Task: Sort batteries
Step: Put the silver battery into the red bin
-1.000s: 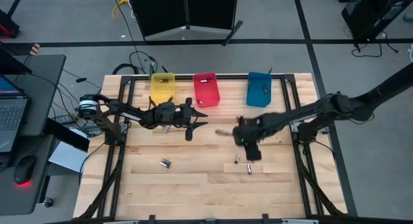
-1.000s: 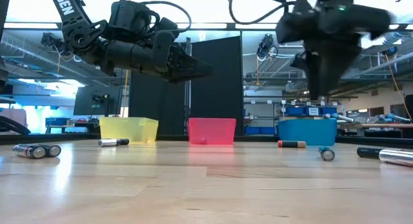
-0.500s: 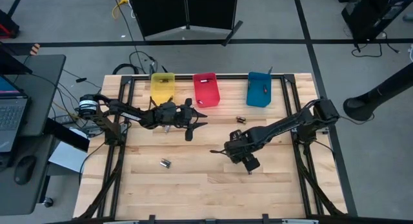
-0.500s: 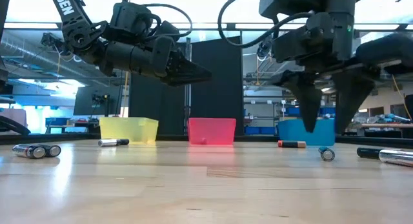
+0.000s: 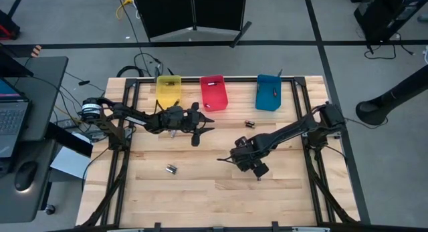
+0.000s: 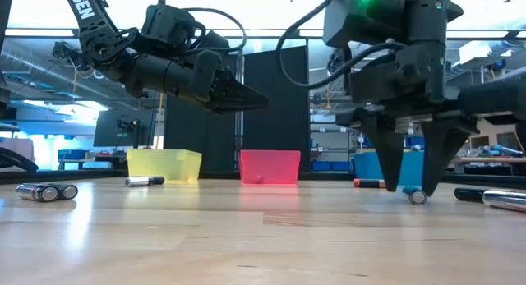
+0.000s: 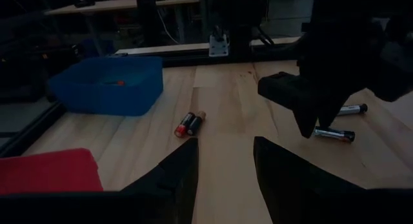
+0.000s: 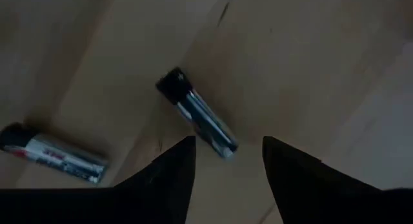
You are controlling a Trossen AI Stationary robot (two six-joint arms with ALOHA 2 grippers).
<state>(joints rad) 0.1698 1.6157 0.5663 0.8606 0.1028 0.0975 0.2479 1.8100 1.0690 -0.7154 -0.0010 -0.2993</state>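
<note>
since a second ago your right gripper (image 6: 411,186) has come down to the table (image 5: 200,192), fingers spread astride a silvery battery (image 8: 199,122), a second battery (image 8: 51,153) at its 8 o'clock. your left gripper (image 5: 204,124) hovers open near the red bin (image 5: 213,91).

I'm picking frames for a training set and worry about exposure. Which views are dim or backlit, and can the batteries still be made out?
Low view: backlit by bright ceiling light, arms in silhouette, though the yellow bin and red bin read clearly. Left wrist view: dim, yet the blue bin and a battery pair are discernible. Right wrist view: dim, one battery ahead of the open right claw, another off to the left. High view: evenly lit.
</note>
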